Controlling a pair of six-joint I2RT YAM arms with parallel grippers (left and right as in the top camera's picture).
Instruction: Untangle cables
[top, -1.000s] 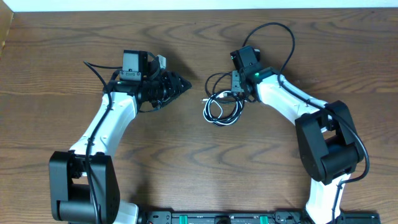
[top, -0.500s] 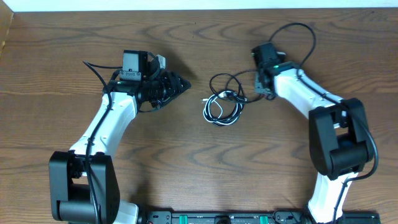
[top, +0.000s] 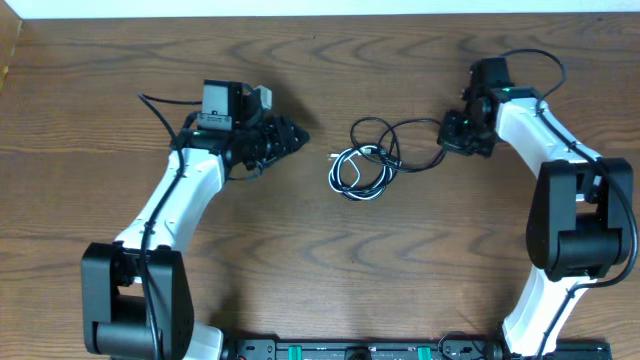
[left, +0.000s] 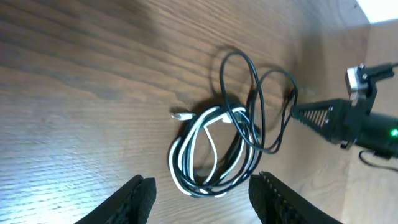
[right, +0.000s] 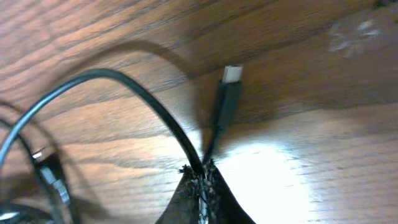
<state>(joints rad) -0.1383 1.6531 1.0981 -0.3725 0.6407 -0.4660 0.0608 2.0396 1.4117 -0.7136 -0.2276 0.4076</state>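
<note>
The cables (top: 358, 172) lie in a small coil at mid-table, black cords wound together with one white cord (left: 186, 146). One black cable (top: 405, 130) runs out of the coil in loose loops toward the right. My right gripper (top: 449, 140) is shut on this black cable (right: 134, 90) just behind its plug end (right: 231, 76), low over the wood. In the right wrist view the jaws (right: 202, 169) are pressed together on the cord. My left gripper (top: 298, 137) hovers left of the coil, open and empty; its fingers (left: 142, 194) frame the coil from the near side.
Brown wooden table (top: 320, 260) all around. The right arm's thicker black wire (top: 535, 60) arcs over its wrist at the upper right. The left arm's wire (top: 160, 105) trails at the upper left. My right gripper (left: 320, 116) shows in the left wrist view beyond the coil.
The right gripper has travelled right, away from the coil, and closed on the black cable, drawing its loops out to the right. The left arm has hardly moved.
</note>
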